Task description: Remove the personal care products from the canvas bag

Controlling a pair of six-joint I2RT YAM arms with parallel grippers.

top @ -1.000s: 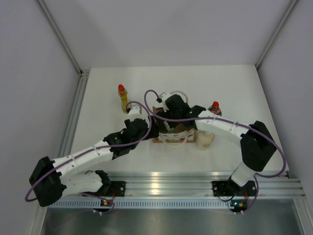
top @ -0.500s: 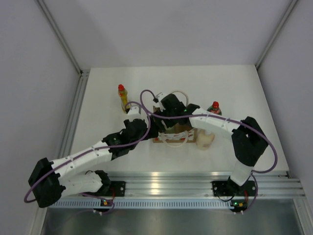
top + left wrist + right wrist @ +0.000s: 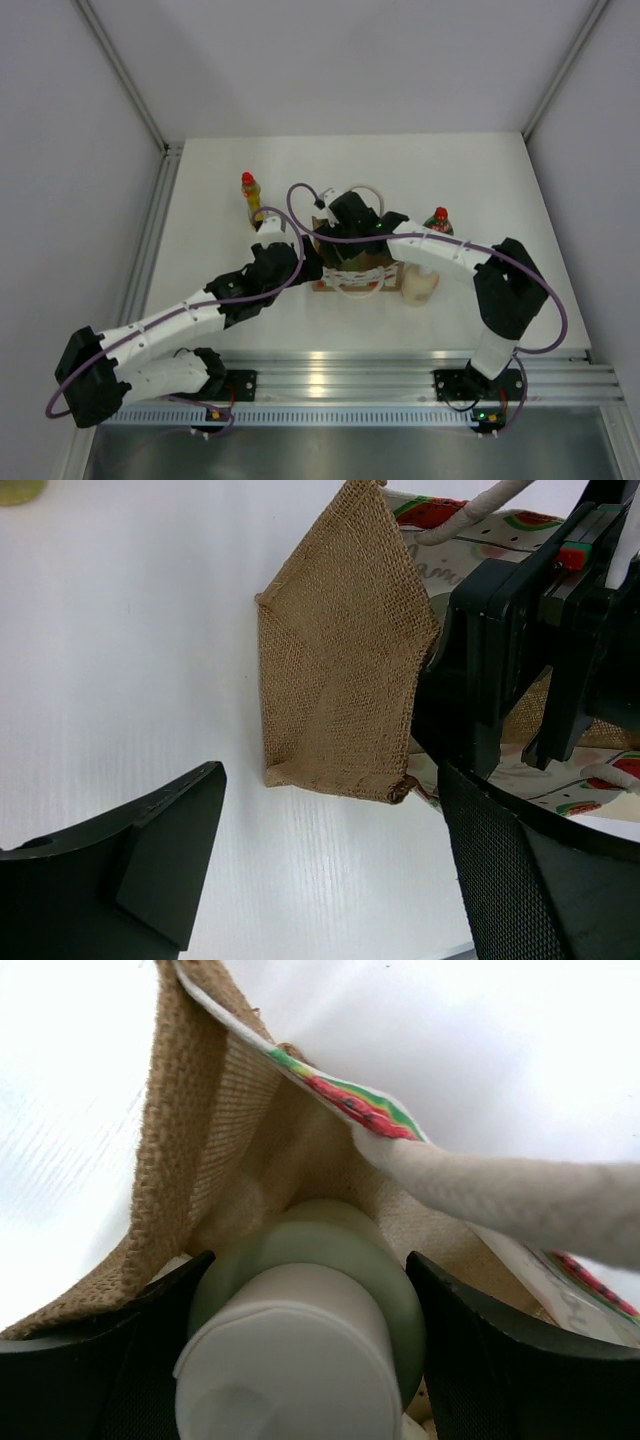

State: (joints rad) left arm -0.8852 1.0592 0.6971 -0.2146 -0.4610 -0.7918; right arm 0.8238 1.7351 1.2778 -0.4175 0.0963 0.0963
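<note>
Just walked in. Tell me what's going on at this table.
Two robot arms are emptying a small canvas bag. The right gripper is down in the bag's mouth, its fingers on either side of a pale green bottle. Whether it grips the bottle yet is unclear. The left gripper is open at the bag's side. A yellow bottle, a dark green bottle and a cream bottle are already out on the table.
</note>
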